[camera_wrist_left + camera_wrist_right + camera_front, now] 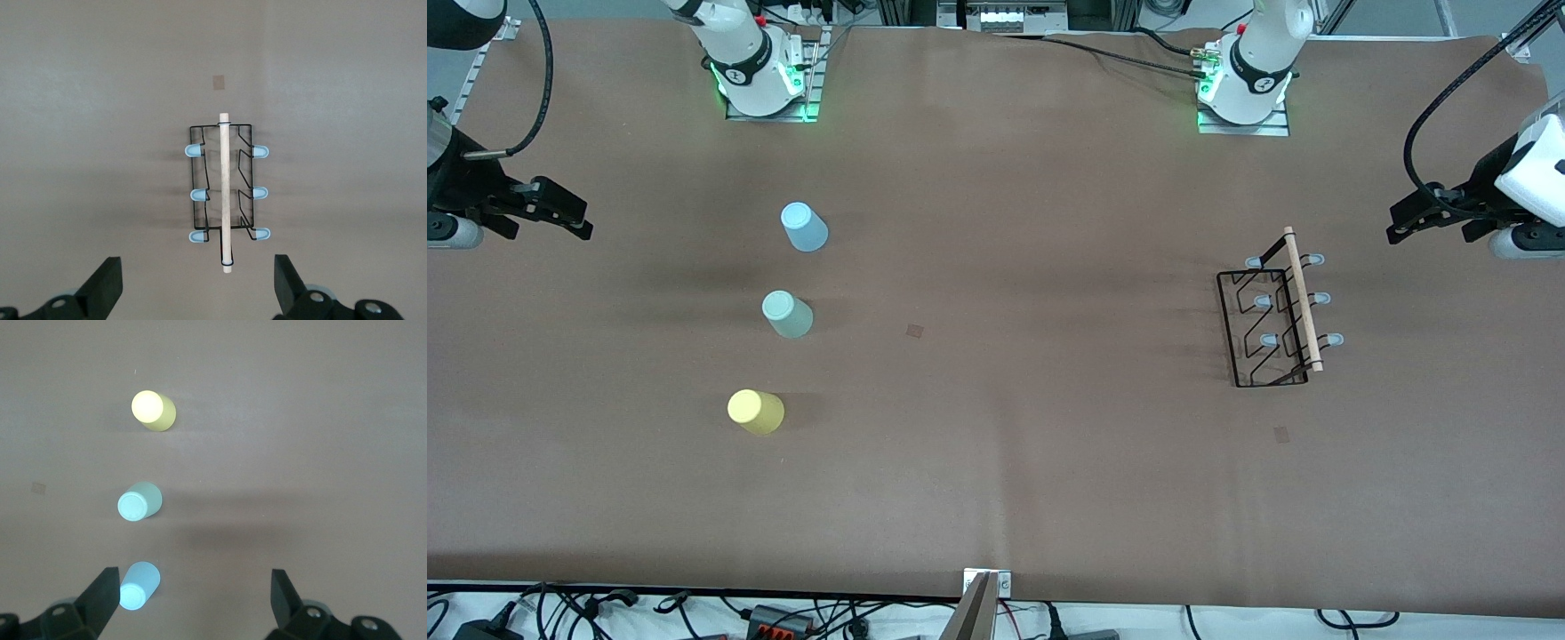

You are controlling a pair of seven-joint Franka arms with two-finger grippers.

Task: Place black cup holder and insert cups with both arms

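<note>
The black cup holder [1272, 311] stands upright on the brown table toward the left arm's end, its wooden rod [225, 190] along the top. Three cups stand upside down in a row toward the right arm's end: light blue [804, 227], mint green [787, 314] and yellow [755, 412], the yellow one nearest the front camera. My left gripper [1427, 227] hangs open in the air at the table's end beside the holder; its fingers [107, 283] hold nothing. My right gripper [551, 227] hangs open at the other end, with the light blue cup [138, 585] well away from it.
Two small square marks lie on the table cloth, one mid-table [914, 331] and one just nearer the front camera than the holder [1281, 434]. The arm bases [760, 80] [1249, 84] stand at the table's back edge. Cables run along the front edge [783, 613].
</note>
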